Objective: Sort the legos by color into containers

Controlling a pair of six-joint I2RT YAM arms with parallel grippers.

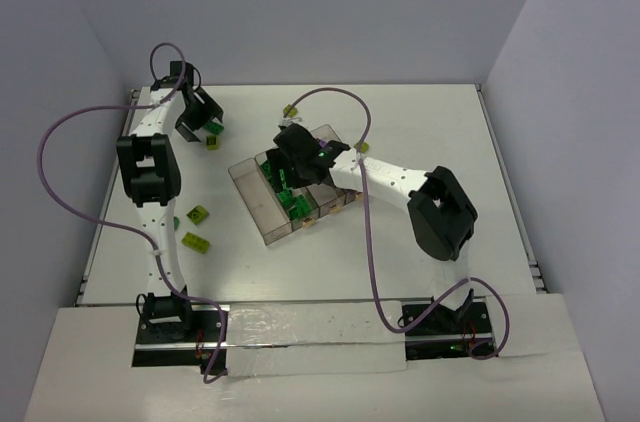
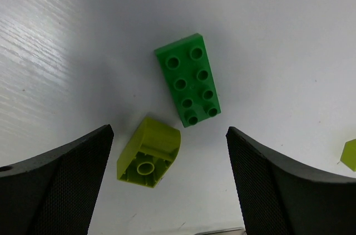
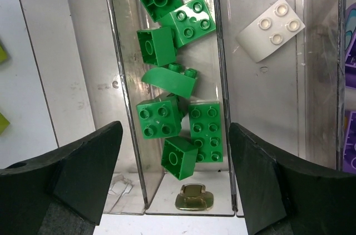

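My left gripper (image 1: 203,120) (image 2: 169,132) hangs open over two legos at the far left. One is a dark green eight-stud brick (image 2: 188,79) (image 1: 216,128). The other is an upturned yellow-green brick (image 2: 149,152) (image 1: 212,141) lying between the fingers, touching neither. My right gripper (image 1: 300,167) (image 3: 175,129) stands open above the containers (image 1: 255,194), a smoky clear tray. Under it, one compartment (image 3: 214,51) holds several dark green legos, and a tilted one (image 3: 179,157) lies nearest the jaws. A white lego (image 3: 271,29) lies in the compartment to the right. Purple legos (image 3: 350,43) show at the right edge.
Two yellow-green legos (image 1: 198,214) (image 1: 197,241) and a small green one (image 1: 176,223) lie on the white table left of the tray. The tray's leftmost compartment (image 3: 72,51) holds nothing. A yellowish tab (image 3: 193,197) sits at the tray's near end. Purple cables loop over both arms.
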